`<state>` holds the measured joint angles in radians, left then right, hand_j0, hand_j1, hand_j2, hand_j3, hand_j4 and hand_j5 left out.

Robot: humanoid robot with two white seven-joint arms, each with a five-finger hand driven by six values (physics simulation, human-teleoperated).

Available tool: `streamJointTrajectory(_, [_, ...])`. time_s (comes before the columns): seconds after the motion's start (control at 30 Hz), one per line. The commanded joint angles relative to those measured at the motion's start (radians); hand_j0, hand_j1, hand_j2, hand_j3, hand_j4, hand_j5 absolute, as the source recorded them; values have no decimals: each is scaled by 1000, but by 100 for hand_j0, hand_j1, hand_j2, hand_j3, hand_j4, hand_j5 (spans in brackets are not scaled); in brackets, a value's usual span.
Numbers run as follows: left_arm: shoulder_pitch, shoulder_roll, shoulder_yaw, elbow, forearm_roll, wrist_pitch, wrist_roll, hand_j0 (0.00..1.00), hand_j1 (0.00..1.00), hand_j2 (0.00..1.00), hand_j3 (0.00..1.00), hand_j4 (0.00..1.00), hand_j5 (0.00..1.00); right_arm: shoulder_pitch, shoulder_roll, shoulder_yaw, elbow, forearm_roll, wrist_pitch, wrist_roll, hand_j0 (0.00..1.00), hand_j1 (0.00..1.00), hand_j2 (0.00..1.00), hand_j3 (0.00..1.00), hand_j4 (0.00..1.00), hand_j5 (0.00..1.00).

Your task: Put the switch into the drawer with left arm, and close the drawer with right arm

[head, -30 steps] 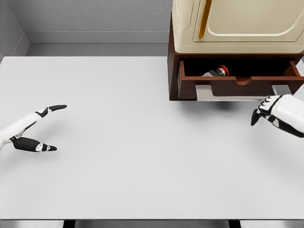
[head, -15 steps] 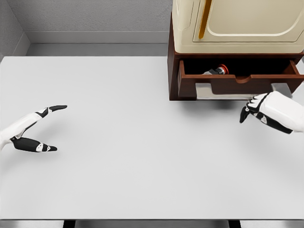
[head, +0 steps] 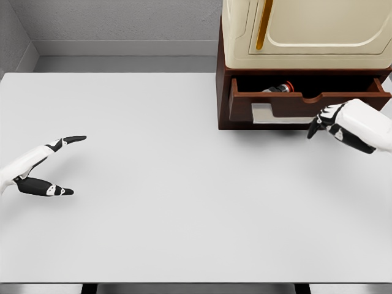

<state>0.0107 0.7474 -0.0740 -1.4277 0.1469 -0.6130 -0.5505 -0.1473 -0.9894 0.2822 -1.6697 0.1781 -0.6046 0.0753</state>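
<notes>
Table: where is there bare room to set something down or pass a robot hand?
The table is bare between the left robot hand and the cabinet. It is crowded only at the back right, where the right robot hand sits at the drawer front.

Drawer point(head: 294, 104) front now sits farther back than a second ago, pushed partway into the brown cabinet point(head: 223, 92); less of its dark inside shows. Switch point(head: 280, 88) inside has gone back with it, only its top visible above the front. Right hand point(head: 343, 124) has moved far and left, fingers curled, knuckles against the drawer front.
</notes>
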Motion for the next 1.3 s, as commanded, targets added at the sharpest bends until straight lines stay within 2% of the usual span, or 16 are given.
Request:
streamJointTrajectory(0.0, [0,1,0,0,8,2,1,100,100,100,100,100,100,0,-5,18,15,61,-6,11,33,33,33,33,33,33])
streamJointTrajectory(0.03, [0,1,0,0,10,2,0,100,100,100,100,100,100,2,-11,17,15,54,-6,9,33,33,33,33,33,33])
streamJointTrajectory(0.27, [0,1,2,1,8,2,1,100,100,100,100,100,100,-1,-183,2,18,-48,-6,4,32,32,32,32,32,32])
streamJointTrajectory(0.47, [0,3,2,7,8,2,0,100,100,100,100,100,100,11,-216,-17,16,-60,-6,3,31,31,31,31,31,31])
streamJointTrajectory(0.6, [0,3,2,7,8,2,0,100,100,100,100,100,100,61,-216,-12,11,-54,-6,4,30,30,30,30,30,30])
streamJointTrajectory(0.83, [0,3,2,7,8,2,0,100,100,100,100,100,100,95,-221,-8,-35,-42,-6,11,23,23,23,23,23,23])
streamJointTrajectory(1.0, [0,3,2,9,8,2,1,100,100,100,100,100,100,104,-178,2,-38,-17,-6,12,19,19,19,19,19,19])
streamJointTrajectory(1.27, [6,3,2,9,10,2,1,100,100,100,100,100,100,92,-97,5,-41,21,-6,21,19,19,19,19,19,19])
